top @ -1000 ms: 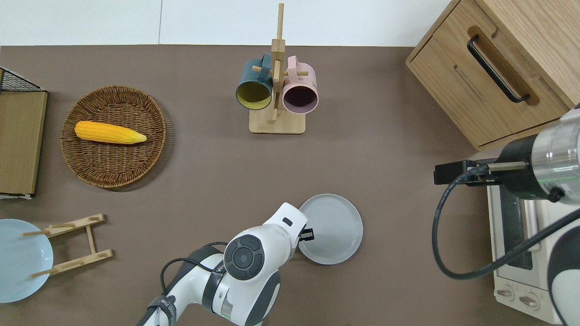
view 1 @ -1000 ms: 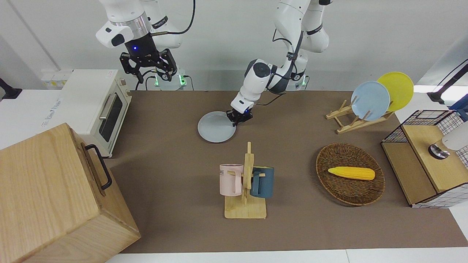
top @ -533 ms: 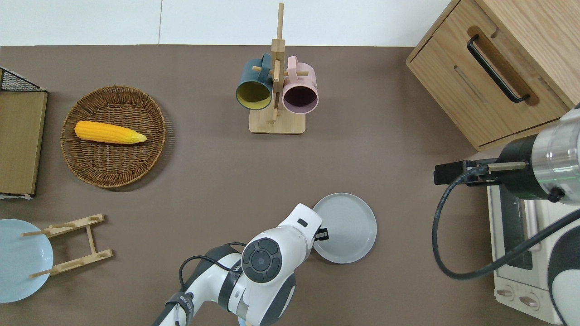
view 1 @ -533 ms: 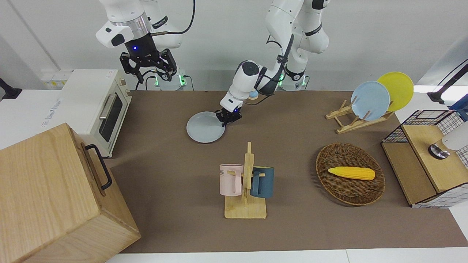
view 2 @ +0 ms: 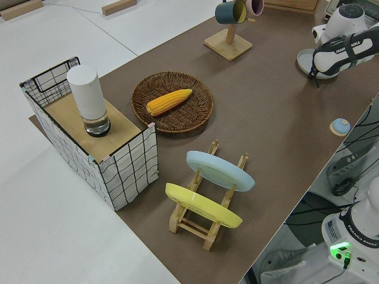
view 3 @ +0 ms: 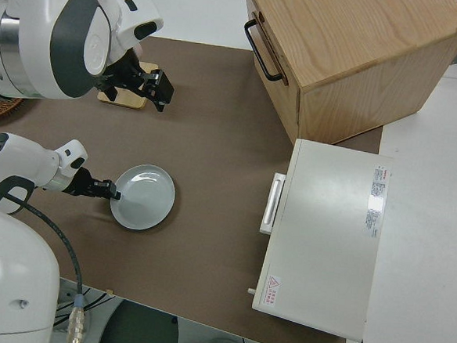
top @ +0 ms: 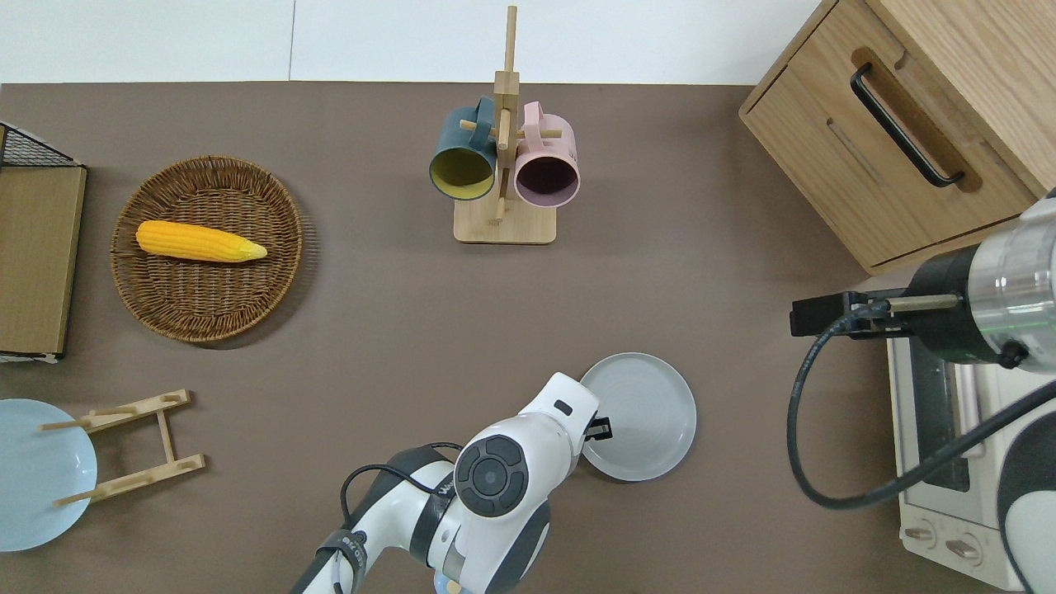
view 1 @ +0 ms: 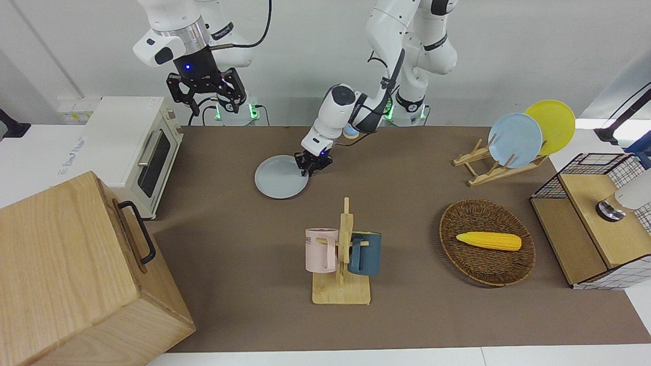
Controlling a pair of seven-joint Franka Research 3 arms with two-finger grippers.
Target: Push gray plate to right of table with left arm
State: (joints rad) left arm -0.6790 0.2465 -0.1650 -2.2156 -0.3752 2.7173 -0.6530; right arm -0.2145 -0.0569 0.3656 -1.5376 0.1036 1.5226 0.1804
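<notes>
Since a second ago, the gray plate (top: pixel 645 415) has slid along the surface (top: pixel 396 330) toward the right arm's end, nearer the toaster oven (top: pixel 949 462). It lies flat, nearer to the robots than the mug rack (top: pixel 504 177). At the plate's rim toward the left arm's end sits the left gripper (top: pixel 601 429); whether its fingers are spread or together, I cannot tell. The right arm is parked.

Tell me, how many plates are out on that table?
3. The gray plate lies flat on the table, with the left tool at its rim. The sky-blue plate and yellow plate stand in the wooden rack toward the left arm's end.
</notes>
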